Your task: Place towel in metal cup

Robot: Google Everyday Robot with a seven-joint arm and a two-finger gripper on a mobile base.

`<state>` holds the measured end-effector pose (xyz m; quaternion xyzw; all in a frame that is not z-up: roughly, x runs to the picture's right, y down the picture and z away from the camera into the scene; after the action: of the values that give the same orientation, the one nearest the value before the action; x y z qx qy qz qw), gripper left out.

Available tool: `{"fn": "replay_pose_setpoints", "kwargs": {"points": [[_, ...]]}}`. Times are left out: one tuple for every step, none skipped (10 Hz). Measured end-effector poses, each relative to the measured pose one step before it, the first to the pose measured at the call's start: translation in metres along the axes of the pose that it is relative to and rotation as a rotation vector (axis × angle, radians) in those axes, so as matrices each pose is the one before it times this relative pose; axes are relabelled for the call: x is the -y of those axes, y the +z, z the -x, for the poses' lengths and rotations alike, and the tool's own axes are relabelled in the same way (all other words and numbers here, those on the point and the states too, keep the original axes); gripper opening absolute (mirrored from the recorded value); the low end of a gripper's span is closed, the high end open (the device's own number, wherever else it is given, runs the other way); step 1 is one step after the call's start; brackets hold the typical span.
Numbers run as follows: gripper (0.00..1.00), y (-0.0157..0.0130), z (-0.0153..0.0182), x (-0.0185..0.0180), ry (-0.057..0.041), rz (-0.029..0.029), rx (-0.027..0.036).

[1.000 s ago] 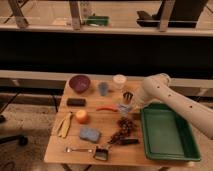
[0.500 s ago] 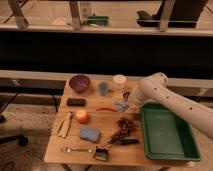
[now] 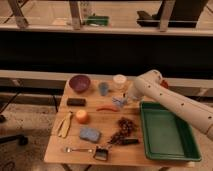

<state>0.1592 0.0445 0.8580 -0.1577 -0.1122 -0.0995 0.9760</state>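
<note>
Gripper (image 3: pixel 123 99) shifted left, fingers indistinct, towel (image 3: pixel 118 101) partly hidden

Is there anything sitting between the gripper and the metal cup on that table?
Nothing visible does. The gripper is low over the table near the red pepper, and the metal cup stands just beyond it to the camera's left, with only bare tabletop between them.

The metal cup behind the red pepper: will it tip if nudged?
Possibly. The metal cup stands upright, taller than wide, so likely tippy. It looks empty, probably light. The claw sits right of it, by the towel.
</note>
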Motion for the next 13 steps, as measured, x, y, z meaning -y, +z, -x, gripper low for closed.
{"fn": "replay_pose_setpoints", "kwargs": {"points": [[0.00,0.00023,-0.01742,0.00640,0.00578,-0.01449,-0.01151],[0.00,-0.00229,-0.01439,0.01047,0.00893,-0.02362,-0.00668],[0.00,-0.00115,-0.00654,0.00672,0.00848,-0.01828,-0.00136],[0.00,-0.00021,-0.00726,0.00433,0.01559,-0.01877,0.00045],[0.00,-0.00025,-0.00565,0.00190,0.00985,-0.01103,0.00055],[0.00,0.00203,0.00167,-0.00015,0.00051,-0.00872,0.00810],[0.00,0.00257,0.00711,-0.00029,-0.00594,-0.00152,0.00932],[0.00,0.00240,0.00794,-0.00006,-0.00458,-0.00206,0.00779],[0.00,0.00432,0.01324,0.00072,-0.00845,-0.00105,0.01407],[0.00,0.00353,0.01002,0.00186,-0.01053,-0.00103,0.01115],[0.00,0.00193,0.00538,0.00102,-0.00609,-0.00212,0.00781],[0.00,0.00122,0.00163,0.00070,-0.01024,-0.00416,0.00444],[0.00,0.00068,0.00088,0.00180,-0.00577,-0.00457,0.00224]]}}
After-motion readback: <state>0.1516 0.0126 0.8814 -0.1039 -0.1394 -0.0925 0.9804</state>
